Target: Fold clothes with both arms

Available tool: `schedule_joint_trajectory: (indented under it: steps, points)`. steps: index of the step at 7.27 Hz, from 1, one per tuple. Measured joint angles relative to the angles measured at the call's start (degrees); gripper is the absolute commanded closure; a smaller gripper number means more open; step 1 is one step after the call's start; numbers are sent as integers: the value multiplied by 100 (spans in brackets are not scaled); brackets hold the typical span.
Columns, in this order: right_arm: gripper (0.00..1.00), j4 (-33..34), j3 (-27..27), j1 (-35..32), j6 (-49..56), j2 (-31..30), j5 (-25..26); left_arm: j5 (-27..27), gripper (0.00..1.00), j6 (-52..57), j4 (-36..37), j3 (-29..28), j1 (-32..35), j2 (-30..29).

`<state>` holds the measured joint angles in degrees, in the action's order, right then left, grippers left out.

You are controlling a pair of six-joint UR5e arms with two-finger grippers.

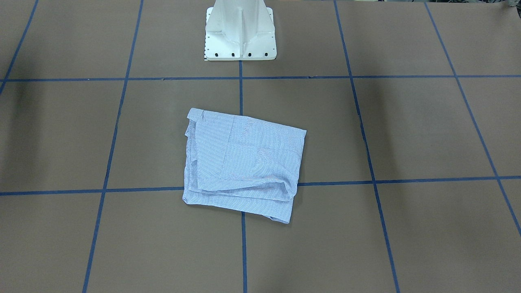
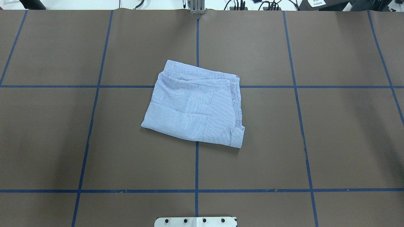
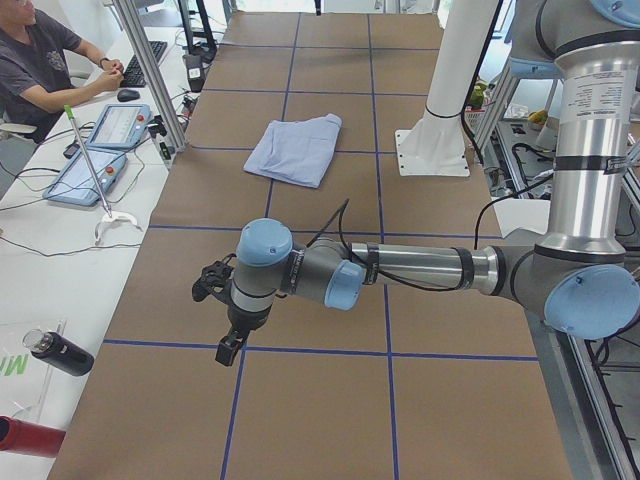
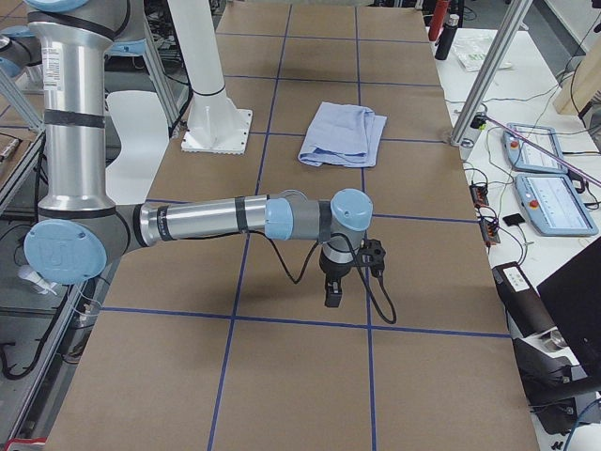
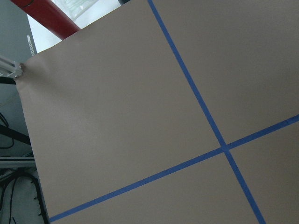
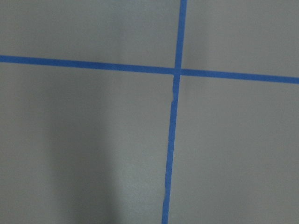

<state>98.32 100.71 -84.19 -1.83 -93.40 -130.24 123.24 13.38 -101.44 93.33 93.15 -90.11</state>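
One pedestal (image 1: 240, 36) near folded shirt (image 1: 244, 162).

I count one striped shirt (image 2: 192, 104) on the tabletop (image 2: 331, 142), lying as a single bundle. Two arms show on my screens, the left arm (image 3: 420, 268) and the right arm (image 4: 207, 221). Each carries one gripper, so two in all: the left gripper (image 3: 228, 350) and the right gripper (image 4: 334, 293). There is one white pedestal (image 1: 240, 36). Beside the tabletop I make out one person (image 3: 40, 60), two blue-framed pendants, a near pendant (image 3: 85, 175) and a far pendant (image 3: 122, 125), one keyboard (image 3: 145, 60), one mouse (image 3: 128, 95), and two bottles, a dark bottle (image 3: 55, 352) and a red bottle (image 3: 25, 437).
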Motion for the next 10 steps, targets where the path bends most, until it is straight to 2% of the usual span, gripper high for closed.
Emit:
schedule_joint_trajectory:
  steps: [2, 4, 6, 10]
  points:
    - [0, 3, -16, -91, -8, -141, -110, 280, 0, -136, 952, 206, -27, -8]
    - [0, 3, -22, -215, 1, -221, -370, 635, 0, -714, 1369, 270, -297, 53]
    - [0, 3, -18, -313, 13, -312, -430, 695, 0, -914, 1211, 226, -611, 128]
    - [0, 1, -30, -536, 372, -552, -394, 727, 0, -929, 1076, 222, -665, 171]
